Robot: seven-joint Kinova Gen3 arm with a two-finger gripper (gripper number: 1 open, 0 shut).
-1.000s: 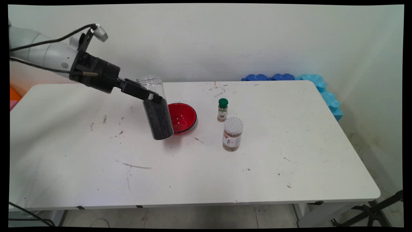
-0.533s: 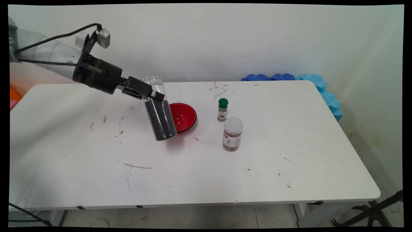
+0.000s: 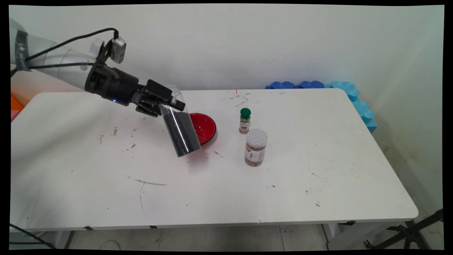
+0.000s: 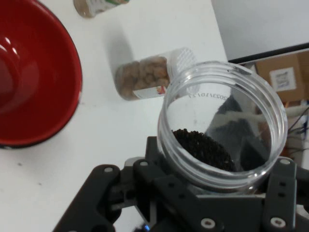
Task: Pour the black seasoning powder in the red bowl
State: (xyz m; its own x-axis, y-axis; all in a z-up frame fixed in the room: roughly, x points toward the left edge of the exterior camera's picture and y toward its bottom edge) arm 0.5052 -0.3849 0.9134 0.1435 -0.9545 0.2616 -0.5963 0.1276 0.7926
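- Gripper [image 3: 169,103]: black, two-finger, on a white arm entering from the table's left end; fingers pinched on the upper part of the jar, one on each side.
- Clear plastic jar [image 3: 179,124], lidless, about two-thirds full of fine black granules [image 4: 205,149]: held in the air above the table, over the near-left rim of the red bowl. Long axis tilted off upright; open mouth [image 4: 222,128] points up and toward the table's far-left corner, base points down and toward the near-right. In the hand view the granules lie sloped inside the wall, below the rim.
- Red bowl [image 3: 203,128]: black rim, stands just behind and right of the jar's base, toward the table's far edge, roughly mid-length.
- Small spice bottle [image 3: 244,120], green cap: upright, right of the bowl.
- Wider jar [image 3: 255,147], white perforated lid, brown contents: upright, just near-side of the spice bottle.
- White table [image 3: 318,170]: rounded corners, scuffed with dark marks and scratches.
- Blue foam mats [image 3: 350,92]: against the wall at the table's far-right corner.
- Wall behind: plain, off-white.
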